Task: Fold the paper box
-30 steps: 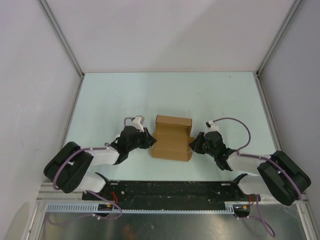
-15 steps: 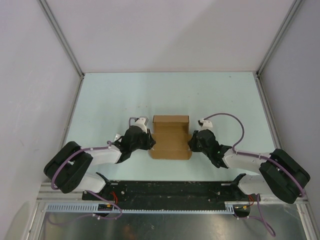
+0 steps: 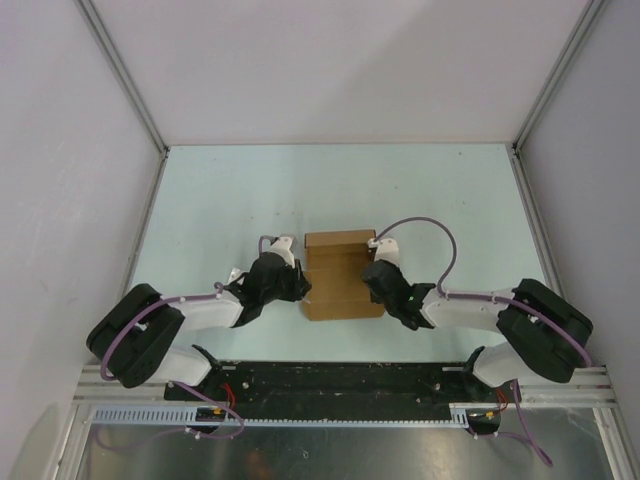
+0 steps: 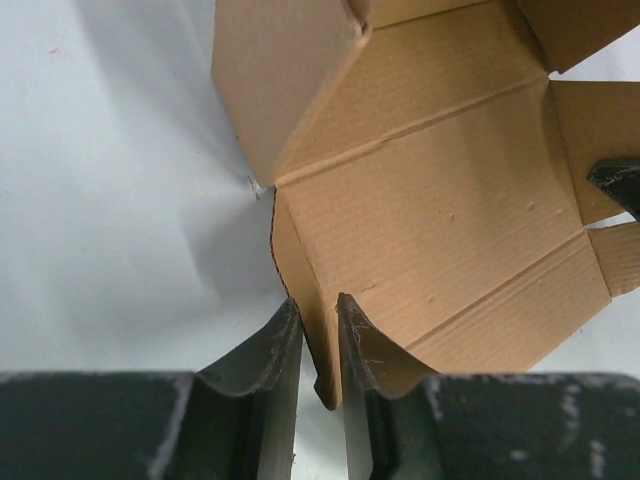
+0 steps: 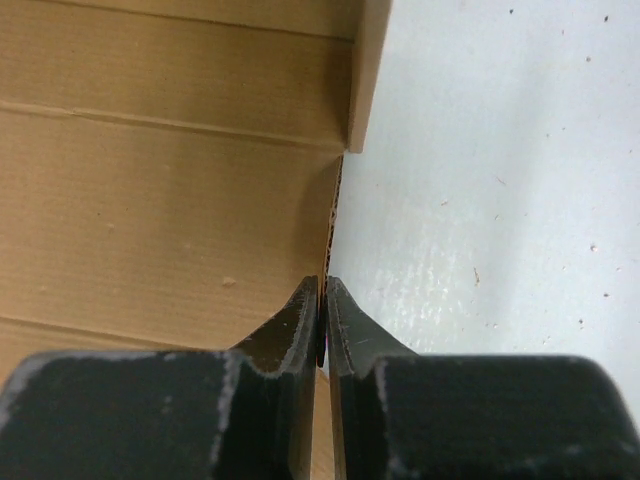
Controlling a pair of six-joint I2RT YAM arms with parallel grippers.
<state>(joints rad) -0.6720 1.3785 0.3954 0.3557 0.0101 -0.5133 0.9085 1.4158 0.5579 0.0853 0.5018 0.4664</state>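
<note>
The paper box (image 3: 338, 285) is a brown cardboard sheet lying partly folded between my two grippers, with its back flap and both side flaps raised. My left gripper (image 3: 303, 288) is at its left edge. In the left wrist view the left gripper (image 4: 318, 300) is part open around the left side flap of the box (image 4: 430, 220). My right gripper (image 3: 372, 280) is at its right edge. In the right wrist view the right gripper (image 5: 323, 282) is shut on the thin upright right wall of the box (image 5: 150, 200). A right fingertip (image 4: 615, 180) also shows in the left wrist view.
The pale green table (image 3: 220, 200) is enclosed by white walls on three sides with metal corner posts. A black rail (image 3: 330, 378) carrying the arm bases runs along the near edge.
My right gripper has turned at the box's right side, moving only a little. The box looks narrower. My left gripper moved in slightly, then held still.
</note>
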